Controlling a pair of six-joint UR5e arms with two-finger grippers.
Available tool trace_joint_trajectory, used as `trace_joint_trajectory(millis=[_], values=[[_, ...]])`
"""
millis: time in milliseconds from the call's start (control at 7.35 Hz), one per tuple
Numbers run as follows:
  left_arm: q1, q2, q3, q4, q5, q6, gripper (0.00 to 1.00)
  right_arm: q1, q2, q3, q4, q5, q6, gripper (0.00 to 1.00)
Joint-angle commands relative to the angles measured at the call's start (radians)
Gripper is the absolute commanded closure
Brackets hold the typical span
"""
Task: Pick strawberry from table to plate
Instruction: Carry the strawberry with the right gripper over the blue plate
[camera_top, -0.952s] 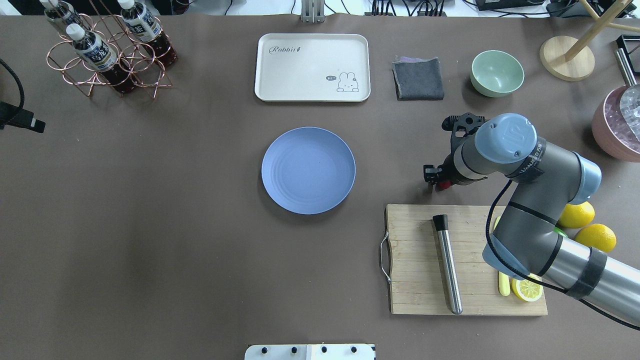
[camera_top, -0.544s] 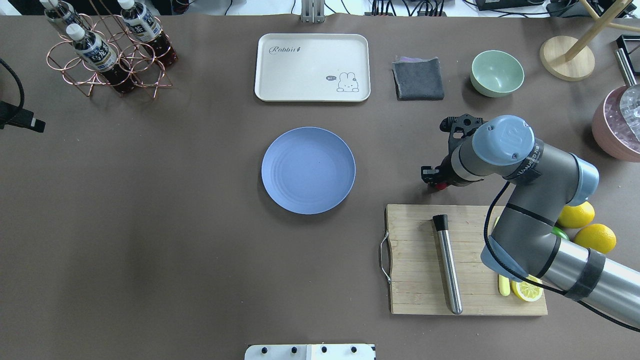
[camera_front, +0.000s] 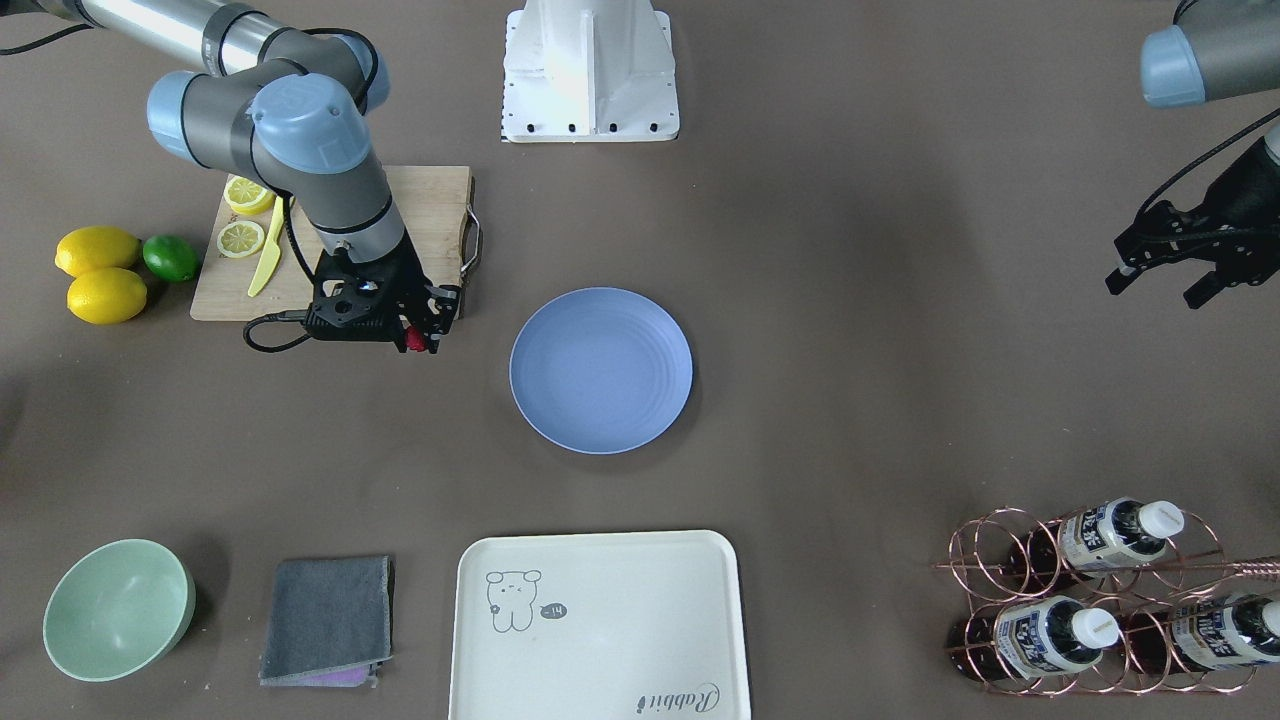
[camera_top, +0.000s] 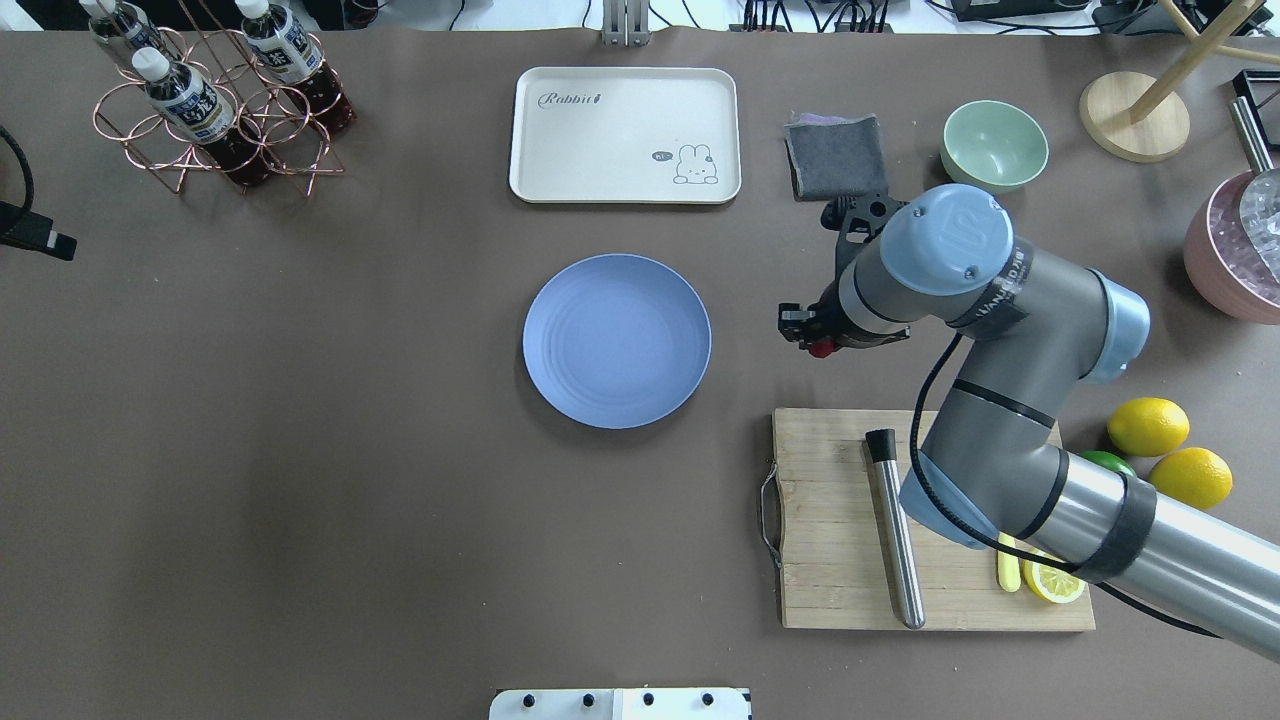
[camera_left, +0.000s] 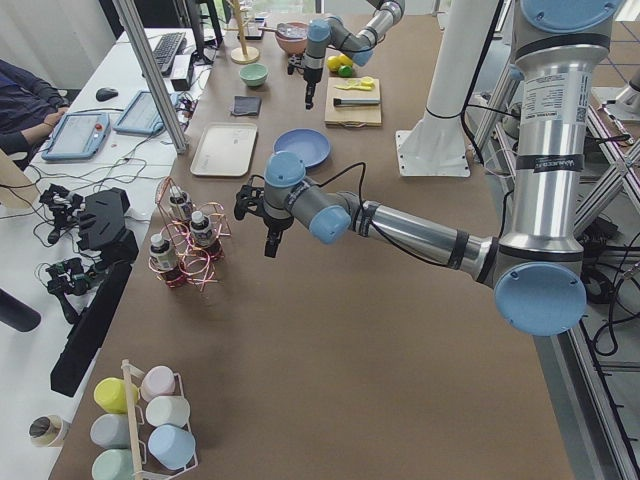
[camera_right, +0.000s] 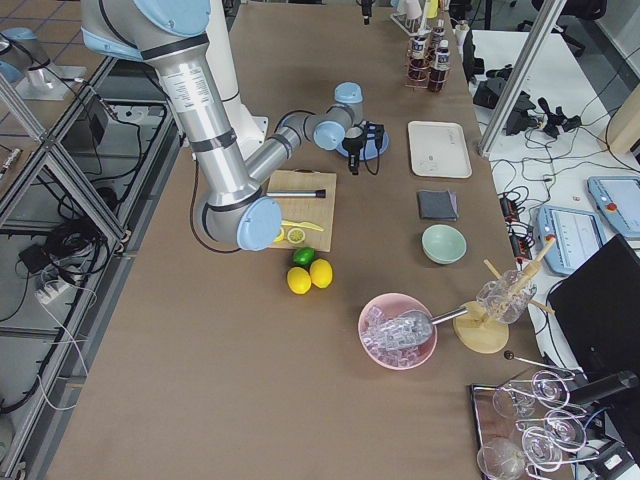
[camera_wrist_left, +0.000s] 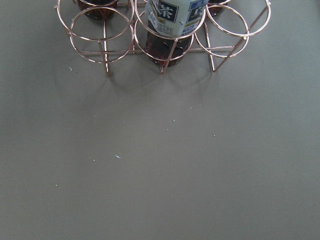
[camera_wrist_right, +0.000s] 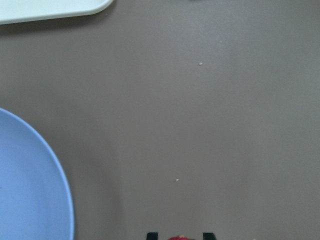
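While right tool (camera_top: 812, 338) pinches strawberry (camera_top: 821, 349), axis unreadable — hidden

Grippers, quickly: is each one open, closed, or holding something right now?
Left gripper: open, empty.
Right gripper: closed on the strawberry.

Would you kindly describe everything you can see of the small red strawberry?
The small dark-red strawberry shows only in part. It is pinched between the black fingers of the right gripper, which hide most of it. What shows looks roundish. It is over the bare grey-brown table, apart from the round blue plate and not yet above it. Only the gripper visibly touches it.
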Motion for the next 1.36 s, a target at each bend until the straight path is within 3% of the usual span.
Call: trace_joint_trajectory(millis=[0, 272, 408, 680, 1224], values=[[-0.133, 0.01, 0.034, 0.146, -0.019, 0.251, 0.02, -0.033, 0.113, -0.063, -0.023, -0.012, 0.071, 1.0], [-0.268, -0.008, 0.038, 0.362, -0.017, 0.5, 0.02, -0.081, 0.19, -0.137, -0.019, -0.054, 0.099, 1.0], [-0.319, -0.008, 0.053, 0.394, -0.016, 0.566, 0.02, -0.099, 0.22, -0.17, -0.016, -0.062, 0.113, 1.0], [-0.38, -0.008, 0.124, 0.394, -0.014, 0.694, 0.02, -0.156, 0.312, -0.273, -0.01, -0.125, 0.168, 1.0], [-0.407, 0.007, 0.13, 0.388, -0.019, 0.704, 0.02, -0.157, 0.402, -0.444, 0.098, -0.171, 0.168, 1.0]])
